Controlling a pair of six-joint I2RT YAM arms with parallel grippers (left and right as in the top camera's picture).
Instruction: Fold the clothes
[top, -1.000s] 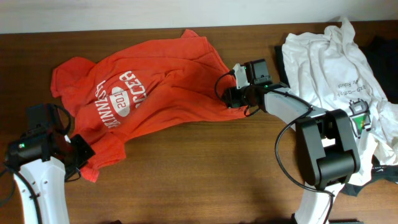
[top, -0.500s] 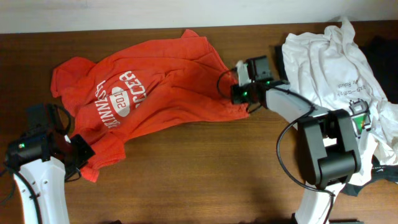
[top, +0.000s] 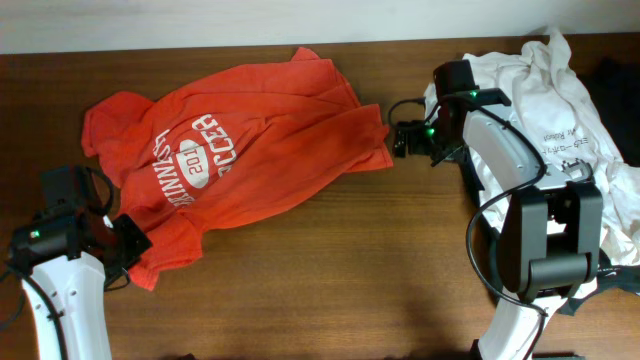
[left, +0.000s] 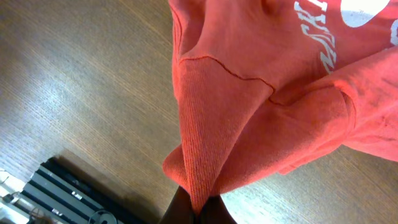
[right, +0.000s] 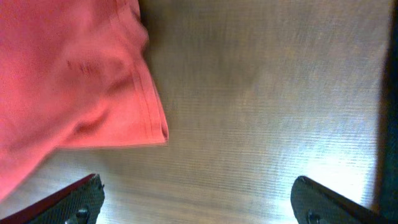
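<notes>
The orange-red T-shirt (top: 230, 160) with white lettering lies rumpled across the left and middle of the table. My left gripper (top: 125, 245) is shut on its lower left corner; in the left wrist view the fabric (left: 261, 93) bunches into the closed left gripper (left: 202, 205). My right gripper (top: 405, 138) hovers just right of the shirt's right hem corner (top: 383, 150), open and holding nothing. In the right wrist view the right gripper (right: 202, 199) stands wide over bare wood, with the hem corner (right: 124, 118) beyond its left finger. A white tee (top: 545, 100) lies heaped at the right.
A dark garment (top: 615, 75) lies at the far right behind the white tee. The right arm's base (top: 540, 250) stands at the front right on the tee's edge. A dark slatted object (left: 81, 193) shows beside the table in the left wrist view.
My right gripper let go of the shirt's right hem, opened wide and drew back to the right. The shirt's right side still lies about where it was. The left gripper has not moved.
</notes>
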